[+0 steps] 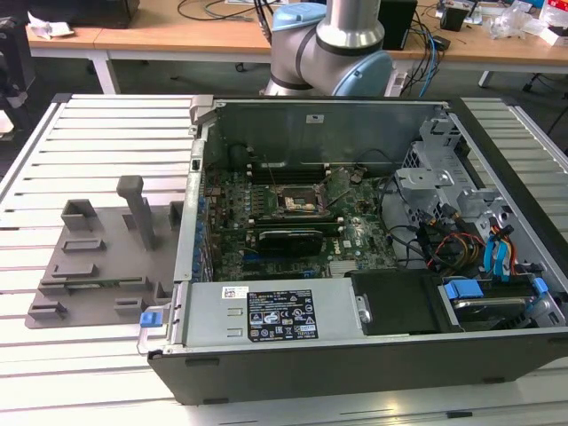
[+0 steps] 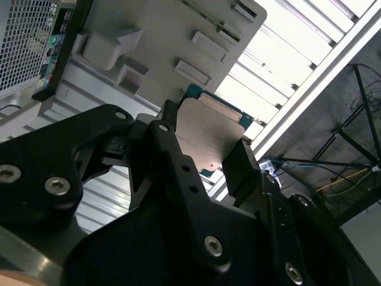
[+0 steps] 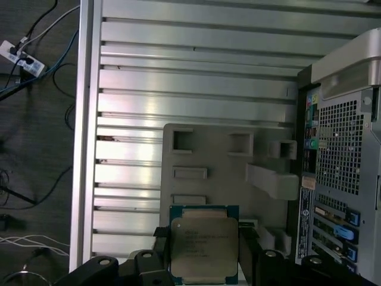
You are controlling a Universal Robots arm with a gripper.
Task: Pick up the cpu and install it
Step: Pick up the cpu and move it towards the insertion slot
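The cpu [image 3: 204,249], a flat square chip with a silver-grey metal top and a green rim, sits between my gripper's [image 3: 204,238] two black fingers [image 3: 159,235] in both wrist views. The gripper [image 2: 205,146] is shut on the cpu [image 2: 208,131] by two opposite edges and holds it in the air above the grey plastic tray [image 3: 226,158]. In the exterior view the black socket frame [image 1: 297,201] lies open-topped on the motherboard inside the computer case [image 1: 355,222]. The tray [image 1: 98,266] stands to the exterior view's left of the case.
The tray has upright posts [image 1: 138,209] and small raised pockets. The case's rear panel [image 3: 336,167] is beside the tray. Cables [image 1: 461,244] and drive bays fill the case's right side. The arm's base [image 1: 333,49] stands behind the case. The slatted metal table [image 3: 190,77] ends at an edge with floor cables beyond.
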